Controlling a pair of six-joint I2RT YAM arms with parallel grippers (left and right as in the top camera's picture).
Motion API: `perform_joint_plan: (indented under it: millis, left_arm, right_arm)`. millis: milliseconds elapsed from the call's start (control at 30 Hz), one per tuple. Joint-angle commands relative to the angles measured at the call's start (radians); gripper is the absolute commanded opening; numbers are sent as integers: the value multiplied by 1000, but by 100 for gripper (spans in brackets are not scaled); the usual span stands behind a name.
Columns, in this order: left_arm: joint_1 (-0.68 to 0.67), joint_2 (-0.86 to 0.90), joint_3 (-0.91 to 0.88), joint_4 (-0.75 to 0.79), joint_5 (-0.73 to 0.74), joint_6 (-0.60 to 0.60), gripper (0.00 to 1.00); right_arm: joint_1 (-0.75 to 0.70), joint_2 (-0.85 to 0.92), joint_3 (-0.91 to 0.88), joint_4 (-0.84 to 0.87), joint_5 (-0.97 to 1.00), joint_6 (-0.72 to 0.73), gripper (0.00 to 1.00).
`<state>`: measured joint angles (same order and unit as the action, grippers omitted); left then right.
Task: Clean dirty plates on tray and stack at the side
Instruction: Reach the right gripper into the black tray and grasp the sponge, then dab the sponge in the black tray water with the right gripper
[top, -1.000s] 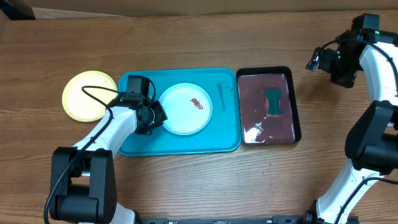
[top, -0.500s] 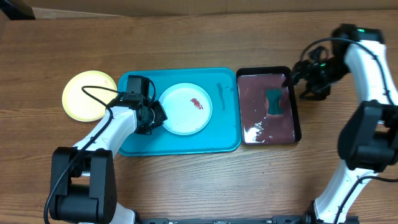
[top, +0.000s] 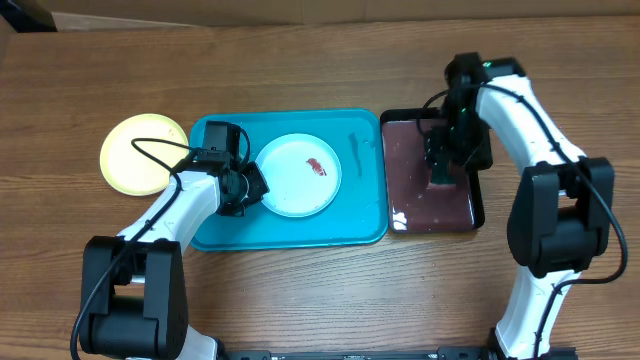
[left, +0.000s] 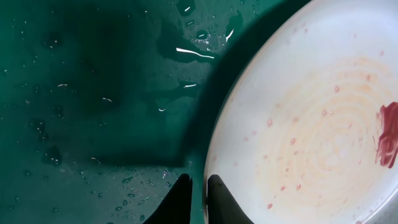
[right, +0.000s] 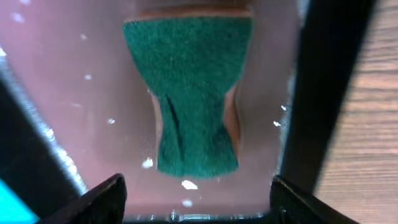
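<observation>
Right wrist view: the right pincer (right: 200, 205) gapes wide. The green sponge (right: 193, 93) lies straight up-frame, long axis up-down, in the black tray (right: 323, 93). The left pincer (left: 199, 198) nips the white plate (left: 311, 124) rim on the turquoise tray (left: 93, 93).

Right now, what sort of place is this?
Likely a lab bench dishwashing mock-up, not a kitchen: wooden table, smeared white plate on a turquoise tray, green sponge in a black tray of reddish water.
</observation>
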<state>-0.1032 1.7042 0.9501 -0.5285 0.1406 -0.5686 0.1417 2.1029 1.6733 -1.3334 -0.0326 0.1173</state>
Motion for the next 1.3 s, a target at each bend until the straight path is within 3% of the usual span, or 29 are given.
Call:
perform_joint_plan:
  millis: [0, 133, 167, 233, 367, 400, 433, 467, 500, 600, 700, 867, 967, 1133, 1233, 1267]
  left_arm:
    - [-3, 11, -1, -1, -14, 15, 13]
    - [-3, 11, -1, -1, -14, 15, 13]
    - [-3, 11, -1, -1, -14, 15, 13]
    - [-3, 11, -1, -1, -14, 15, 13]
    - [-3, 11, -1, 0, -14, 15, 13]
    - [-3, 11, -1, 1, -14, 15, 13]
    - [-3, 11, -1, 2, -14, 15, 13]
    - [-3, 11, -1, 2, -14, 15, 13]
    - [-3, 11, -1, 2, -14, 15, 13]
    - [-3, 11, -1, 2, -14, 15, 12]
    - [-3, 11, -4, 2, -14, 15, 12]
    - [-3, 11, -9, 7, -14, 15, 12]
    - [-3, 11, -9, 7, -14, 15, 12]
    - [-3, 11, -9, 8, -14, 15, 12]
    - [-3, 11, -9, 8, -14, 15, 12]
    - [-3, 11, -9, 8, -14, 15, 12]
  right_arm:
    - [34, -15, -72, 54, 39, 13, 75]
    - [53, -15, -138, 134, 39, 13, 73]
    - [55, -15, -149, 148, 38, 13, 63]
    - [58, -15, -153, 151, 31, 13, 4]
    - [58, -15, -134, 122, -32, 8, 4]
    - [58, -15, -121, 108, -51, 8, 11]
    - [58, -15, -103, 92, -68, 8, 36]
    - [57, -15, -89, 82, -75, 8, 53]
    - [57, -15, -73, 75, -74, 9, 61]
    - [57, -15, -53, 87, -73, 9, 73]
    - [57, -15, -56, 111, -44, 11, 75]
    - [57, -15, -60, 145, 97, 118, 76]
    - [57, -15, -76, 163, 103, 153, 70]
    - [60, -15, -104, 171, 86, 153, 42]
    - [60, -15, -104, 158, 42, 153, 36]
    - [60, -15, -104, 157, 30, 152, 18]
